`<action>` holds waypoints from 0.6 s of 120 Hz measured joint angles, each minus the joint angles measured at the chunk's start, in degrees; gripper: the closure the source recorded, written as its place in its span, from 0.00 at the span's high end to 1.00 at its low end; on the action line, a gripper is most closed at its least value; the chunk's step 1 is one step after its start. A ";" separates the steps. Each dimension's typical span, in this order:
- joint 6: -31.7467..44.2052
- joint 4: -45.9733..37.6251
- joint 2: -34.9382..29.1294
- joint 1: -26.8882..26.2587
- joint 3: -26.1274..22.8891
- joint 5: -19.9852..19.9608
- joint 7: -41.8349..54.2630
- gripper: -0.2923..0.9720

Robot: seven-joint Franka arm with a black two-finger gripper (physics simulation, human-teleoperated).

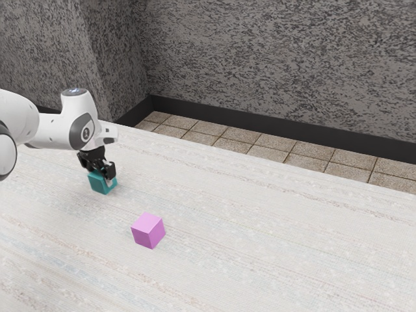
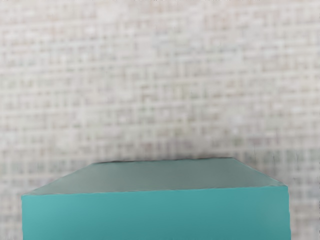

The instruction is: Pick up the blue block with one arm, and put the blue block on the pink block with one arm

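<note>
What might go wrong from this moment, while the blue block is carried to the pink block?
1. The gripper seems to hold the blue block only near its top, so it may slip or tilt on the way.
2. The pink block has a top face about as small as the blue block, so an off-centre release may let it tumble onto the table.

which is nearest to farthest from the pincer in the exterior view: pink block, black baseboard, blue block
1. blue block, held in the pincer.
2. pink block, on the table toward the exterior view's lower left.
3. black baseboard, beyond the table and tiled floor.
</note>
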 joint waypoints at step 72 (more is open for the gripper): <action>-4.00 -14.76 -15.56 2.35 -9.95 0.46 -2.83 0.52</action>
